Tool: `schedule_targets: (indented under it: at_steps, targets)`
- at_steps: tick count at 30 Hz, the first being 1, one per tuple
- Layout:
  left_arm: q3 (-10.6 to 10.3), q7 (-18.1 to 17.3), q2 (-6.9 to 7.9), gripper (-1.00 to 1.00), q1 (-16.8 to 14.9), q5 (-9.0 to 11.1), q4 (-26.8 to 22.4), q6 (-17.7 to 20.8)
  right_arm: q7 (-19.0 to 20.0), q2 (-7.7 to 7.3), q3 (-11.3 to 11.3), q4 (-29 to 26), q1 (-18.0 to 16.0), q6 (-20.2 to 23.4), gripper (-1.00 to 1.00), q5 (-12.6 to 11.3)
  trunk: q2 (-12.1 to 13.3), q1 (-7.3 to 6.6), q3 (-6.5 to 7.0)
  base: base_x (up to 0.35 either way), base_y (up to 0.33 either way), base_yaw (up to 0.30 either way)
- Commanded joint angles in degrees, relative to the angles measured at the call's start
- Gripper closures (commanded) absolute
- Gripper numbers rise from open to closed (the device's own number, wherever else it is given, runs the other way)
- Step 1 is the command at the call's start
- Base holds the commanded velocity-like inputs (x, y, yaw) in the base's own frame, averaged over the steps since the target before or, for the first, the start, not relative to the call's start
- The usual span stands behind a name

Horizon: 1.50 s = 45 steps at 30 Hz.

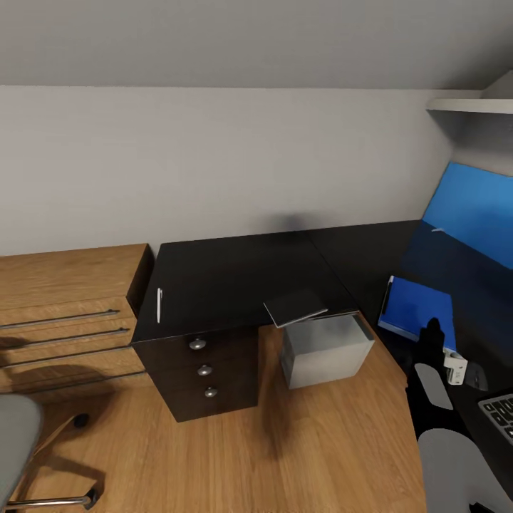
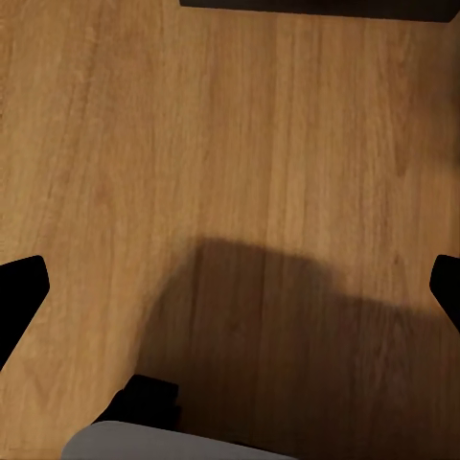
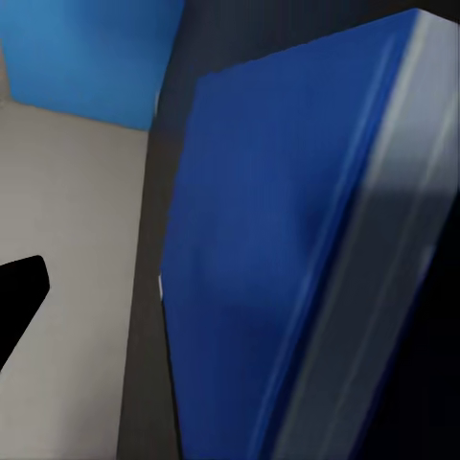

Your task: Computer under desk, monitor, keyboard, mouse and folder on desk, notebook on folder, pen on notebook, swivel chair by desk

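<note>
Now the folder (image 1: 419, 308) is lying flat on the desk (image 1: 235, 274) at four o'clock, the right gripper (image 1: 432, 335) hovering over its near edge, jaw state unclear. Left gripper (image 2: 230, 287) is hanging over the floor (image 2: 240, 144), jaws spread.

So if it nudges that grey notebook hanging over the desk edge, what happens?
The notebook looks thin and flat, so probably light and easy to slide. One corner overhangs the desk above the computer, so an outward push might tip it off.
</note>
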Motion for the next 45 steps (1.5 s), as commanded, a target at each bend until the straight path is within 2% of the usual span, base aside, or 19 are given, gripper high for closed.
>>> schedule_targets:
  at_steps: [1,28,39,41,44,45]
  targets:
    - [-0.51,0.46,0.03,-1.0,-0.05,0.27,0.01,-0.21,0.33,0.0,0.02,0.1,-0.04,-0.17,-1.0,-0.6,-0.02,0.0,-0.04,-0.003,0.0,0.0]
    - [-0.53,0.46,0.03,-1.0,-0.05,0.27,0.01,-0.21,0.44,0.5,0.1,1.07,-0.04,-0.12,-1.0,-0.54,-0.02,0.0,-0.04,-0.02,0.0,0.0]
    - [-0.53,0.46,0.03,-1.0,-0.05,0.38,0.01,-0.21,0.53,2.01,0.43,1.44,0.83,0.16,-1.0,-0.19,-0.02,0.0,-0.04,-0.041,0.011,0.0]
    - [-0.53,0.46,0.0,-1.0,-0.05,0.42,0.01,-0.21,0.53,2.07,1.42,2.47,0.84,0.28,-1.0,-0.07,-0.02,0.0,-0.04,-0.002,0.0,0.0]
    - [-0.53,0.46,-0.05,-1.0,-0.05,0.45,0.01,-0.2,0.53,2.1,5.15,3.8,0.84,0.34,-1.0,-0.06,-0.02,0.0,-0.04,0.0,0.0,0.0]
    - [-0.53,0.46,-0.05,-1.0,-0.05,0.45,0.01,-0.18,0.53,2.11,5.5,4.03,0.86,0.34,-1.0,-0.06,-0.02,0.0,-0.04,0.0,0.0,0.0]
